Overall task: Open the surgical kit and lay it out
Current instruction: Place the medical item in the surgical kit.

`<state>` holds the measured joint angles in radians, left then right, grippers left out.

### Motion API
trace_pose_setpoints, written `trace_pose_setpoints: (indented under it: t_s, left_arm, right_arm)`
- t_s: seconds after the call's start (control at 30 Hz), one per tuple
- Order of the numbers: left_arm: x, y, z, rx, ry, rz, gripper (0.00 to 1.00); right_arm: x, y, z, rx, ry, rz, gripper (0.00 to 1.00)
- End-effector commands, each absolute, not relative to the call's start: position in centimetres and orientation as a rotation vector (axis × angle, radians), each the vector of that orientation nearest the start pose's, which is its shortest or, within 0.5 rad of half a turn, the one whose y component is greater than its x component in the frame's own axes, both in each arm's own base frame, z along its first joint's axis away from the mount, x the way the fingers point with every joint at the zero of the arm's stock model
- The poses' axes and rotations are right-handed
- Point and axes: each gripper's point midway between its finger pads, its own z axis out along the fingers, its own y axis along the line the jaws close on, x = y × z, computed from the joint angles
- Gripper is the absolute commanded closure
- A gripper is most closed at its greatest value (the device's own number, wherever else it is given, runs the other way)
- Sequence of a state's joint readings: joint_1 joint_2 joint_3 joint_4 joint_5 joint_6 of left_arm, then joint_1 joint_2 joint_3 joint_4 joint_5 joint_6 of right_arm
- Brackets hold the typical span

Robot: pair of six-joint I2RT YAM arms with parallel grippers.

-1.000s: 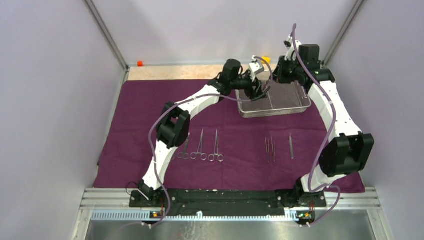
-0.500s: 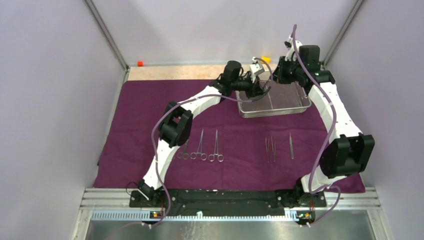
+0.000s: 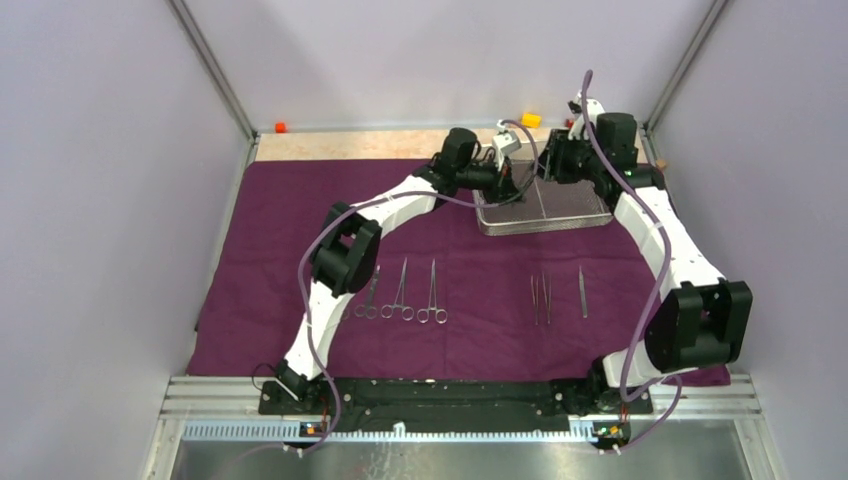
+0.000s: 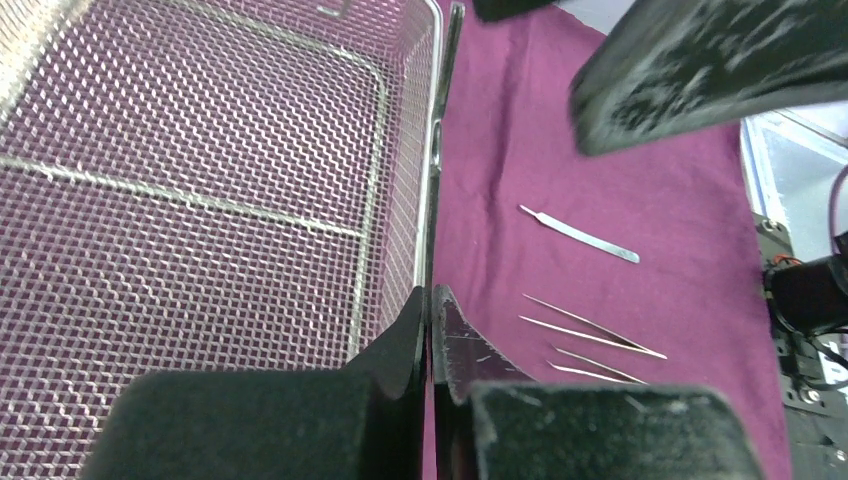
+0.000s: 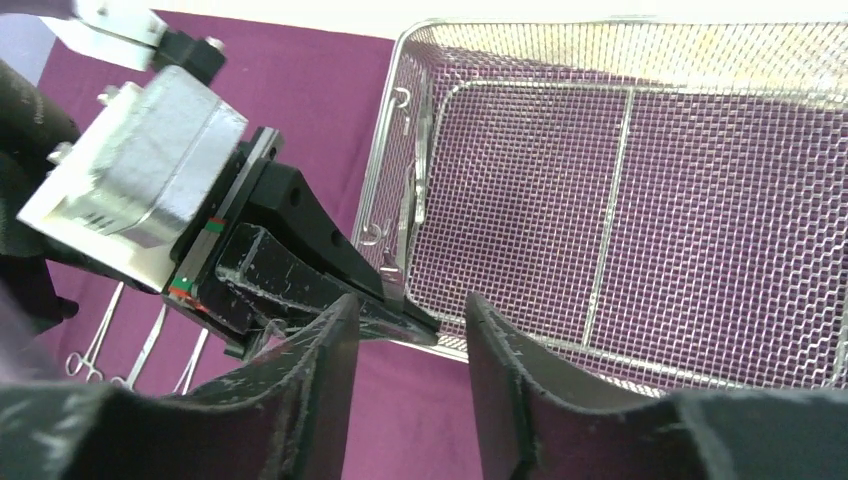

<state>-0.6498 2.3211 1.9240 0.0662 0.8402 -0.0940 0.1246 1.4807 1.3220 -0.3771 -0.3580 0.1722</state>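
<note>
Left wrist: tray rim [image 4: 437, 150] inside claw [image 4: 430, 292]

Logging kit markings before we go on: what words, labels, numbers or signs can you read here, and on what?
No text can be read in any view.
On the silver housing of the left gripper: small dark marks, too small to read.
On the wire-mesh tray, clamps, tweezers and purple cloth: no lettering visible.

Cloth wrap [image 3: 260, 260]: 1
Mesh tray [image 3: 545, 226]: 1
Ring-handled clamps [image 3: 400, 292]: 3
Tweezers [image 3: 541, 298]: 2
Flat steel tool [image 3: 582, 292]: 1
Small blocks [image 3: 280, 127]: 2
</note>
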Motion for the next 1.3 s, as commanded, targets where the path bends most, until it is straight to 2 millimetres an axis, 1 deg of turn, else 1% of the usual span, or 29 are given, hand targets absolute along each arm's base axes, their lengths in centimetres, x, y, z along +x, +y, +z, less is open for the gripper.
trace_pose_setpoints:
  t_s: [0.0,0.03,0.1,0.2,0.33,0.6,0.83,1.07,1.27]
  left_arm:
    - [39.1,-46.7,22.3,1.098,1.577,-1.318,1.00]
    - [38.9,-46.6,22.1,1.093,1.587,-1.324,1.00]
    - [38.6,-46.4,22.0,1.082,1.603,-1.339,1.00]
    - [38.2,-46.4,21.9,1.072,1.617,-1.363,1.00]
    - [38.0,-46.4,21.8,1.054,1.631,-1.390,1.00]
    - [37.9,-46.6,21.6,1.012,1.666,-1.420,1.00]
    - [38.0,-46.8,21.1,1.000,1.687,-1.413,1.00]
    - [38.0,-47.2,21.1,1.013,1.682,-1.410,1.00]
    - [37.9,-47.3,20.8,1.020,1.682,-1.410,1.00]
  right_arm:
    - [41.5,13.2,29.9,-0.225,1.890,0.578,0.52]
    - [41.3,13.3,30.1,-0.230,1.881,0.590,0.48]
    - [41.2,13.5,30.3,-0.229,1.873,0.605,0.45]
    - [41.2,13.4,30.0,-0.215,1.883,0.603,0.45]
    - [41.7,13.5,29.0,-0.202,1.916,0.612,0.45]
    - [42.4,14.1,27.0,-0.183,1.969,0.650,0.53]
    - [42.9,14.6,25.7,-0.182,2.007,0.654,0.54]
    - [43.3,14.9,25.6,-0.184,2.012,0.660,0.58]
    - [43.5,15.0,25.7,-0.188,2.014,0.668,0.67]
